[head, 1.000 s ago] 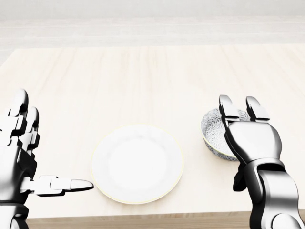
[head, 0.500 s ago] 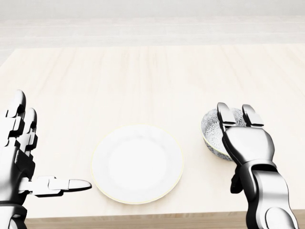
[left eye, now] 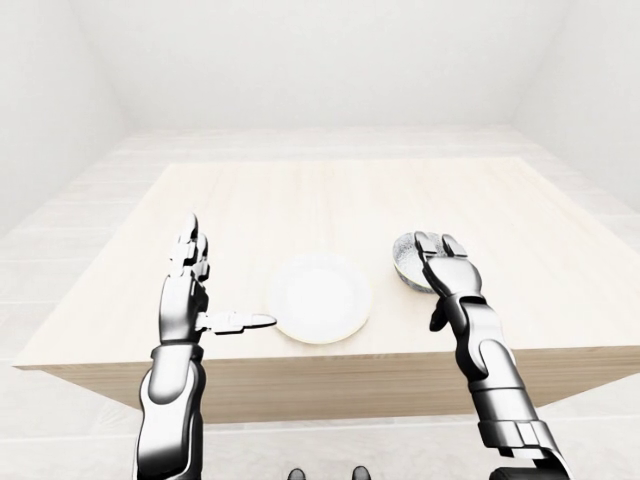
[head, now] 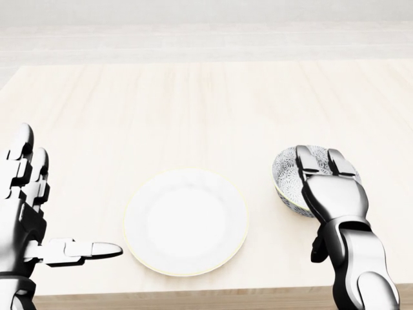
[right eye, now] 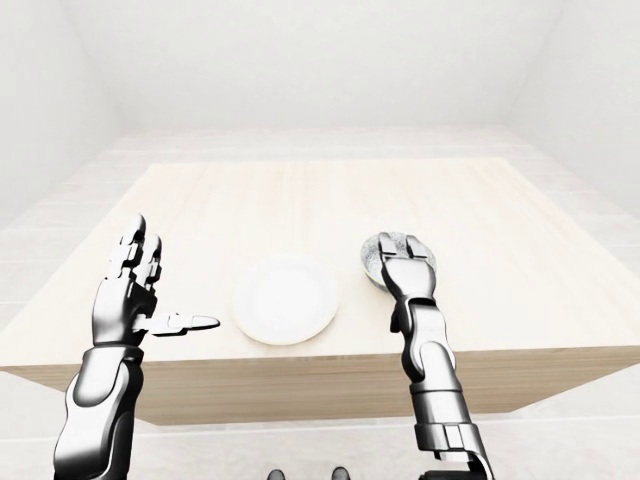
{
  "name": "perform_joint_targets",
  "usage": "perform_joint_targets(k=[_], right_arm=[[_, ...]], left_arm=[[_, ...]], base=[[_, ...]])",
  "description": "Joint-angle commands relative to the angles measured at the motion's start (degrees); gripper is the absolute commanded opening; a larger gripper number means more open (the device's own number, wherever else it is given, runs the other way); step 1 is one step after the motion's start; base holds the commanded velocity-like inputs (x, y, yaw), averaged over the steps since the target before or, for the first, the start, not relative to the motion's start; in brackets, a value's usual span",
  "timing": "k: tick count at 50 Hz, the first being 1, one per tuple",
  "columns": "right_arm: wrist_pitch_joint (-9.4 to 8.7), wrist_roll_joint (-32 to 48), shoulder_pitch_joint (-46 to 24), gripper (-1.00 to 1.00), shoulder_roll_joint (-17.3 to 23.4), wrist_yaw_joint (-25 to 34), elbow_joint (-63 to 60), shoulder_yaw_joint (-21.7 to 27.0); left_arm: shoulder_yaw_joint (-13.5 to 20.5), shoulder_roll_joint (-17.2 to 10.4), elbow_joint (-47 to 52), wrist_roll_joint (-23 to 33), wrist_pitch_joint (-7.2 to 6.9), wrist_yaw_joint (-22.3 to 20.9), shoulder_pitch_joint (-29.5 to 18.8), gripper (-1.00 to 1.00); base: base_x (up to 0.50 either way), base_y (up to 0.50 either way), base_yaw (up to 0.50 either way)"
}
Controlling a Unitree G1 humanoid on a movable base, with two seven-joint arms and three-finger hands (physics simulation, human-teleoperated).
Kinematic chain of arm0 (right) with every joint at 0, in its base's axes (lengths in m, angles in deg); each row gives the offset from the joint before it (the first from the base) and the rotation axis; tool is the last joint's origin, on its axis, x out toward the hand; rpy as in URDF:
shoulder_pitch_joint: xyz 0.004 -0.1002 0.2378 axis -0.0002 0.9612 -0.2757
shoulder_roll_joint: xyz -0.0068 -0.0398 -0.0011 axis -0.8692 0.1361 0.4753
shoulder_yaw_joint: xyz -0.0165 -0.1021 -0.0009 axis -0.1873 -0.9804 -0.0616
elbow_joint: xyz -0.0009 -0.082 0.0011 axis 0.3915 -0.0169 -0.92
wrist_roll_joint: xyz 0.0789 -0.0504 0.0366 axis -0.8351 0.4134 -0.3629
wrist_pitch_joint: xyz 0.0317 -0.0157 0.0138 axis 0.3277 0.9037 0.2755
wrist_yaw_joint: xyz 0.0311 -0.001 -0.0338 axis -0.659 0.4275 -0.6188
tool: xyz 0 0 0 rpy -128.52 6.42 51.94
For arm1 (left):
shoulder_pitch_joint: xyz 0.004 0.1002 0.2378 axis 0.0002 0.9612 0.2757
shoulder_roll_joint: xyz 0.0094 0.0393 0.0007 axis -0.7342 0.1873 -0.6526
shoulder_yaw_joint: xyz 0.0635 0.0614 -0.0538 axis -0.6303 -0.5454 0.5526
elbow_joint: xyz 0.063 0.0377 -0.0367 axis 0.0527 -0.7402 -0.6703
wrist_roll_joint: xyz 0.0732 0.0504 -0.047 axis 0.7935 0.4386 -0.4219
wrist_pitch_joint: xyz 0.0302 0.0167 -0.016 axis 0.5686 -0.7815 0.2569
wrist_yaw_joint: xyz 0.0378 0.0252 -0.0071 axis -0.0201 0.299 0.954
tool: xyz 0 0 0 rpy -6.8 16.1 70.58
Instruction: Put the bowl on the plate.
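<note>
A small patterned bowl (head: 288, 179) sits on the pale wooden table (head: 193, 103), right of centre in the head view. A white plate (head: 186, 223) lies flat to its left, a short gap between them. My right hand (head: 319, 169) covers the bowl's right half. Two fingers (head: 304, 163) lie over the rim into the bowl, while the thumb (head: 317, 248) hangs apart below it, so the hand is open. My left hand (head: 51, 210) stands open at the left of the plate, palm upright, with its thumb (head: 97, 248) pointing at the plate and touching nothing.
The table's near edge (head: 193, 298) runs just below the plate and both hands. In the left-eye view, the tabletop (left eye: 330, 200) stretches far above the dishes with nothing else on it, inside a plain white room.
My right hand's fingers have tipped down and now lie over the bowl's rim instead of standing above it. The left hand barely moved. Bowl and plate have not moved.
</note>
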Motion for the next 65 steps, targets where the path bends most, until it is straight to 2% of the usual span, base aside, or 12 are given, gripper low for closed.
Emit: perform_joint_targets(k=[1, 19, 34, 65], right_arm=[[0.00, -2.4, -2.0, 1.00, 1.1, -2.9, 5.7, -0.1], [0.00, -5.0, -2.9, 1.00, 1.7, -6.9, 9.9, -1.3], [0.00, -9.3, -6.0, 1.00, 1.9, -13.7, 21.9, -1.4], [0.00, -13.7, -7.2, 1.00, 3.2, -17.0, 27.3, -2.9]], left_arm=[[0.1, 0.0, 0.0, 0.0, 0.00, 0.1, 0.0, 1.00], [-0.1, -0.1, 0.2, 0.0, 0.00, -0.1, 0.0, 1.00], [0.4, -0.3, 0.4, -0.3, 0.00, -0.3, -0.2, 1.00], [0.0, 0.0, 0.8, 0.6, 0.00, 0.0, 0.4, 1.00]], base=[[0.00, 0.00, 0.00], [0.00, 0.00, 0.00], [0.00, 0.00, 0.00], [0.00, 0.00, 0.00]])
